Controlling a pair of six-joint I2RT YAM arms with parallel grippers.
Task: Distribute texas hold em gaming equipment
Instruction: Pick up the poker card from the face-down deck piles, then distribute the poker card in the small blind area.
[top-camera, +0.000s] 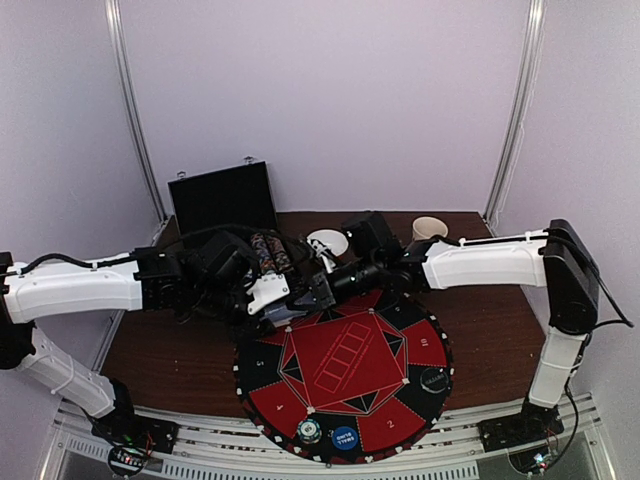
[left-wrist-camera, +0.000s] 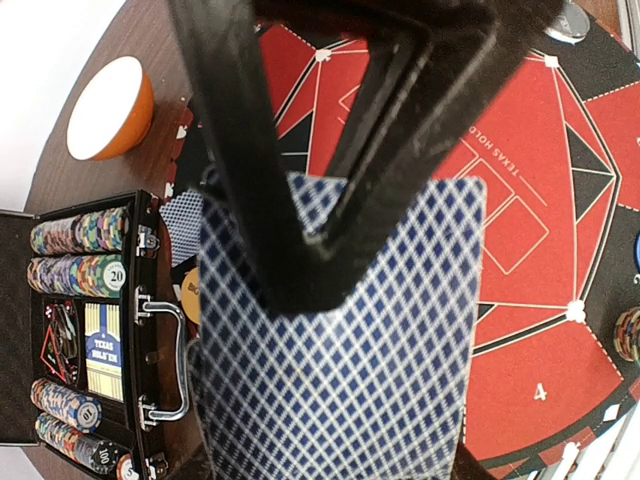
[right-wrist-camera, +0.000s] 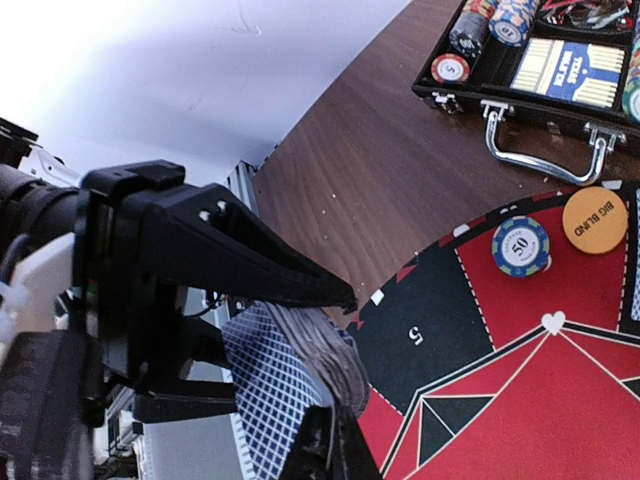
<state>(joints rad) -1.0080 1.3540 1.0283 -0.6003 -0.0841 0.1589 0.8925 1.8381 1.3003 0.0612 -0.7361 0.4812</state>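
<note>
Left wrist view: left tool (left-wrist-camera: 320, 270) is clamped on a deck of small playing cards with blue diamond-pattern backs (left-wrist-camera: 400, 380), held on edge above the far-left rim of the round red-and-black numbered mat (top-camera: 345, 365). Right wrist view: right tool (right-wrist-camera: 335, 450) sits at the deck's lower edge with its jaws drawn close. I cannot tell whether they are shut on a card or just beside it.

Done so far, by my read:
- an orange round disc marked BIG BLIND (right-wrist-camera: 595, 220) lies on the mat near seat 5, with a blue-and-white chip stack marked 50 (right-wrist-camera: 520, 246) just beside it
- a second small chip stack (top-camera: 308, 431), a blue round disc (top-camera: 343, 437) and a black round disc (top-camera: 432, 380) lie along the near and right rim
- one face-down card (left-wrist-camera: 183, 218) lies on the mat near the open black hard briefcase (top-camera: 222, 197)

Left to do, as a guess:
- nearly the whole deck is undealt
- most seats show no chips or cards
- rows of striped poker chips (left-wrist-camera: 80, 270) sit in the briefcase on the brown wooden desk (right-wrist-camera: 380, 180)

Early stage, card dealing just starting.
</note>
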